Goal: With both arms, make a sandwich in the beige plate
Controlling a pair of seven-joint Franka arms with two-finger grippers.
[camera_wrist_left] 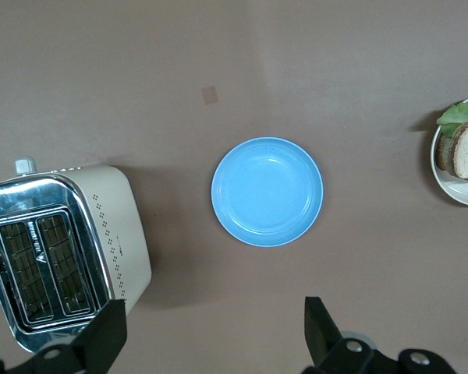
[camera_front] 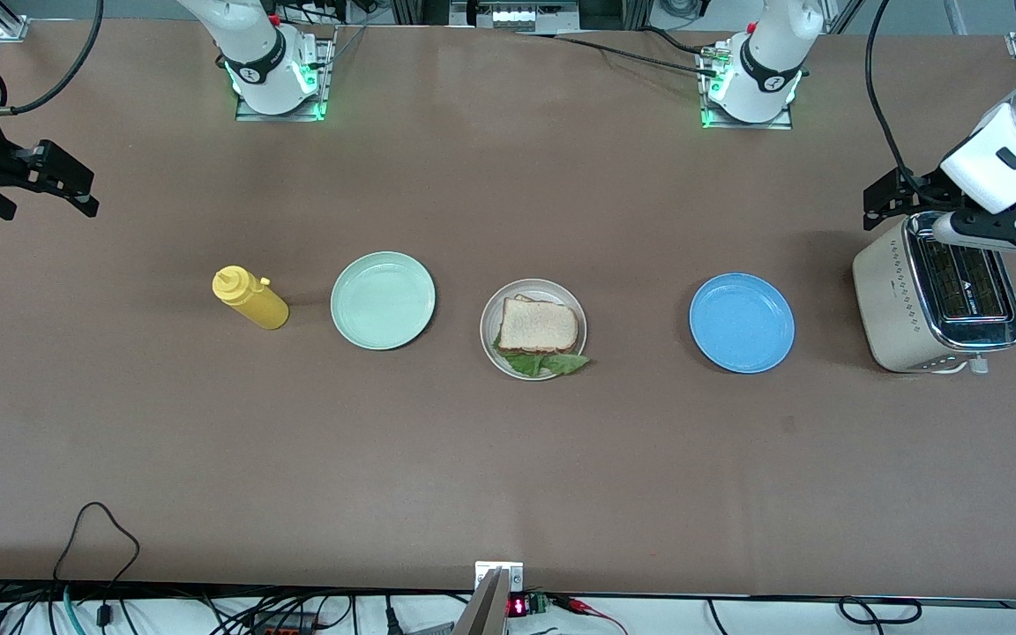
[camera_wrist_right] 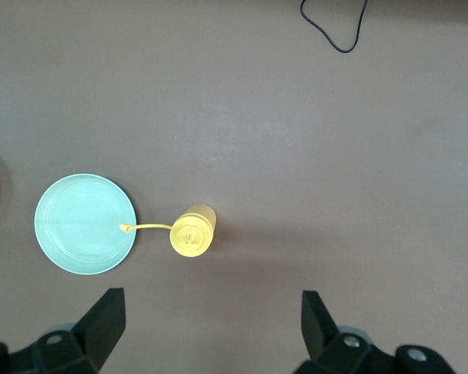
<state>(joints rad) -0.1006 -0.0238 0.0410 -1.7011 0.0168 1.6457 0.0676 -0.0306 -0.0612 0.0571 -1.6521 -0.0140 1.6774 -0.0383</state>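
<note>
The sandwich [camera_front: 537,326] sits assembled on the beige plate [camera_front: 490,310], apparently finished, so the left gripper [camera_front: 892,201] and right gripper [camera_front: 54,181] hang spread and empty at the table's ends.

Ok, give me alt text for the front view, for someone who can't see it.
A finished sandwich sits on the beige plate mid-table, between an empty mint-green plate and blue plate. A yellow squeeze bottle and a toaster stand toward the table's ends.
</note>
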